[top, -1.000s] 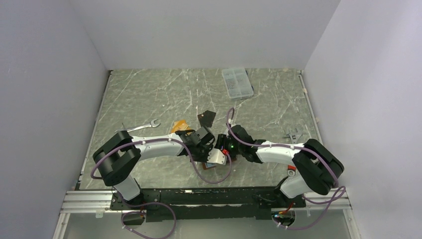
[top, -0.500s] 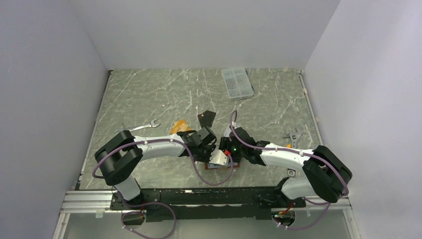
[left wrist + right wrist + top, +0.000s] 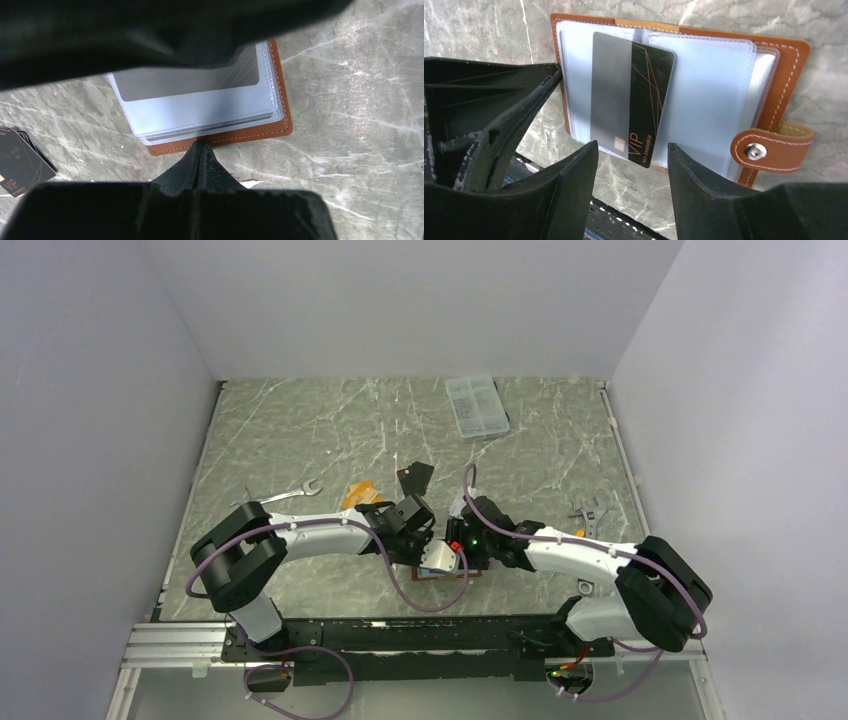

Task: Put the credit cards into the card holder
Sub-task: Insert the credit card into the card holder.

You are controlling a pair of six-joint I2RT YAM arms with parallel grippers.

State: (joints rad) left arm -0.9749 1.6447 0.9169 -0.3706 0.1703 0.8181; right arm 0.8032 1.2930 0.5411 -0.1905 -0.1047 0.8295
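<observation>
Brown leather holder lies open on the marble table, with a black card tilted across its pale blue inside. The right gripper stands wide, its fingertips just below the card. The left gripper is pinched closed, its tip at the holder's edge.

A: How's the left arm sitting?
B: It runs from its base inward, elbow out left, forearm low. The left gripper is closed tight, fingers pressed into one point, aimed down.
A: And the right arm?
B: Roughly mirrored, stretched in from the right, wrist low. The right gripper has its jaws wide apart, nothing pinched between them.
A: Spacing?
B: The grippers meet in the middle, just beside each other. The left one fills the left edge of the right wrist view.
</observation>
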